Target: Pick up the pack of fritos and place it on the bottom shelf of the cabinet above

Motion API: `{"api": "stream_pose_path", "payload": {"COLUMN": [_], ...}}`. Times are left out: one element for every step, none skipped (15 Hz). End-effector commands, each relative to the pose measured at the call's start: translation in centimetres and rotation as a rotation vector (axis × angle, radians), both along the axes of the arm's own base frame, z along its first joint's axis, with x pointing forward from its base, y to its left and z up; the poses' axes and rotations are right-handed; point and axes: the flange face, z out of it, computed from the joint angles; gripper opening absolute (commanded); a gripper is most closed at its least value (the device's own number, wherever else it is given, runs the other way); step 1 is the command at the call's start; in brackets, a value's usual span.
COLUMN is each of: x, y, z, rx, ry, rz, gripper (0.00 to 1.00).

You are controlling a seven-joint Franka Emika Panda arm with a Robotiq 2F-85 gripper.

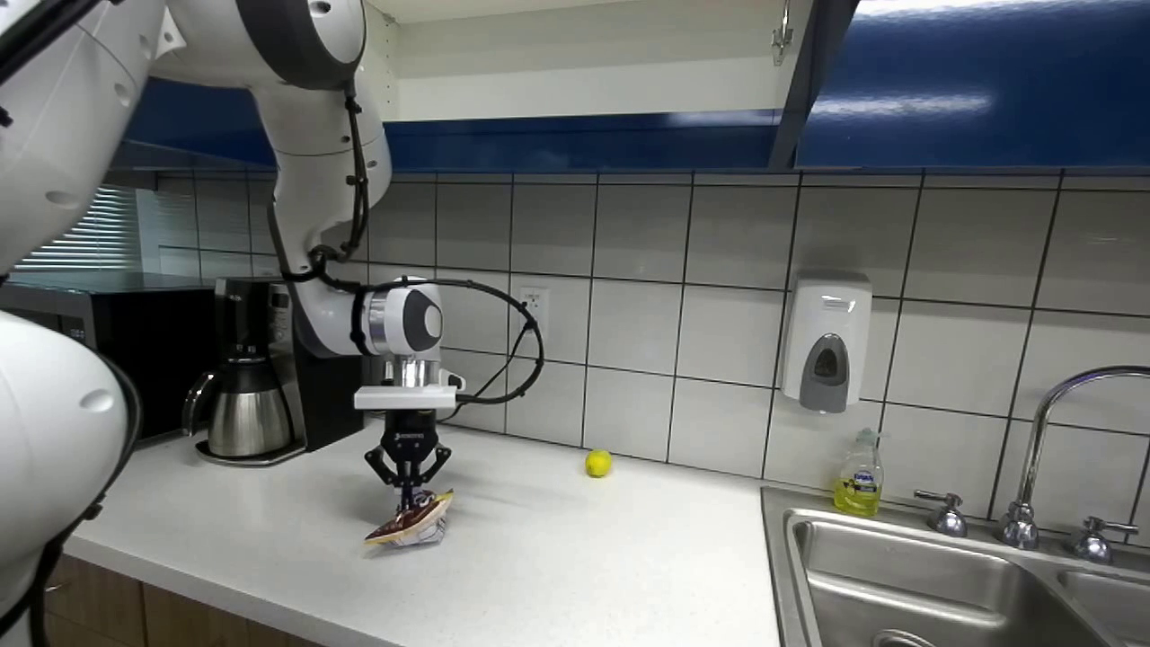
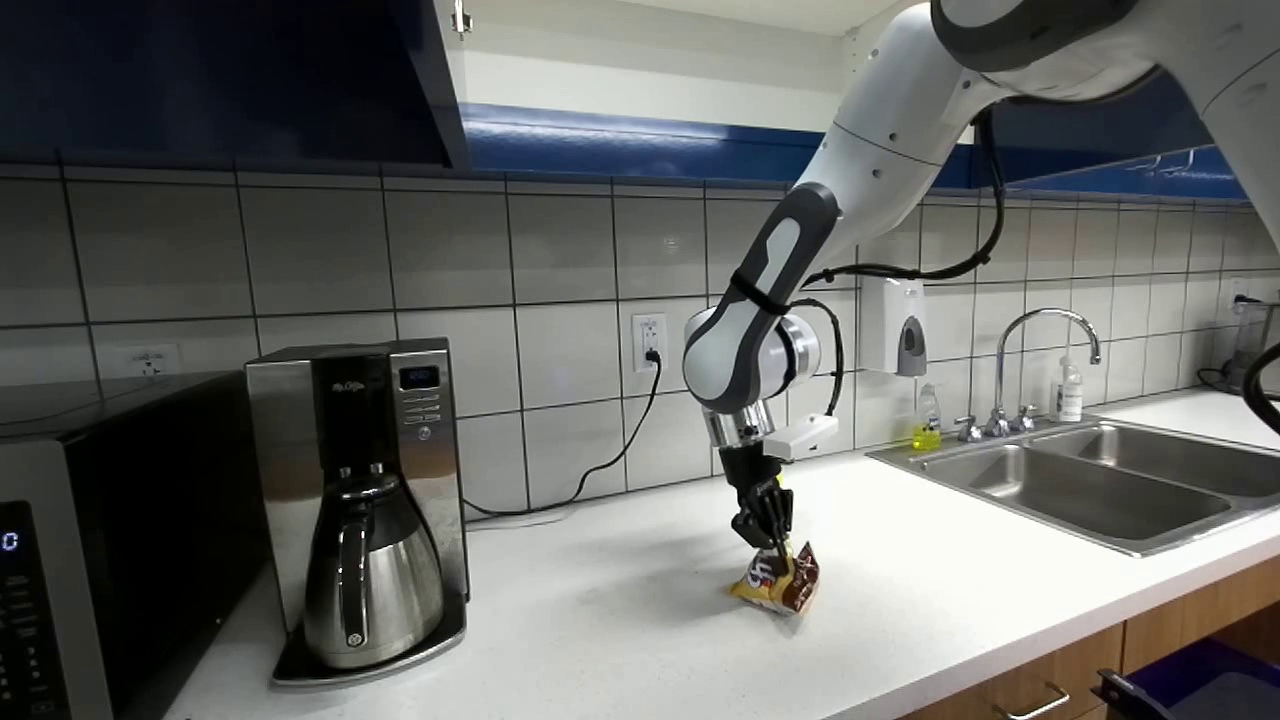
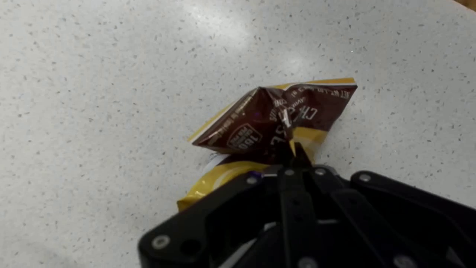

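The fritos pack [image 1: 415, 523], a small brown and yellow chip bag, is pinched in the middle by my gripper [image 1: 409, 501]. In both exterior views the pack [image 2: 762, 592] hangs tilted under the fingertips [image 2: 780, 560], at or just above the white counter; I cannot tell if it touches. In the wrist view the pack [image 3: 256, 126] is creased where the black fingers [image 3: 295, 150] close on it, and its lower part is hidden behind them. The open cabinet [image 1: 584, 85] is high above, with a white interior and a blue front edge; it also shows here [image 2: 640, 70].
A coffee maker [image 2: 360, 500] and black microwave [image 2: 130, 530] stand on the counter. A yellow ball-like object [image 1: 597, 463] lies near the wall. A sink [image 1: 907, 575], faucet, soap bottle [image 1: 859, 481] and wall dispenser [image 1: 827, 341] are beyond. An open cabinet door [image 1: 970, 85] juts out.
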Motion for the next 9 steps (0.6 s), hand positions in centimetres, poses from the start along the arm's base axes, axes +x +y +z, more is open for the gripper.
{"api": "stream_pose_path", "payload": {"x": [0.4,0.5,0.6,0.7,0.8,1.0,1.1,1.1,1.2], "y": [1.2,1.5,1.8,2.1,2.4,2.7,3.0,3.3,3.6], "z": [1.0,1.6,2.1,2.8,3.3,4.0,4.6,5.1,5.6], "rx": [0.016,0.038,0.058,0.082,0.101,0.128,0.154,0.168,0.174], "ry": [0.020,0.019,0.016,0.010,0.007,0.003,-0.001,-0.007,-0.018], "rz": [-0.007,-0.030,-0.056,-0.088,-0.122,-0.168,-0.208,-0.235,-0.259], "gripper": [0.00,0.00,0.00,0.00,0.00,0.00,0.00,0.00,0.00]}}
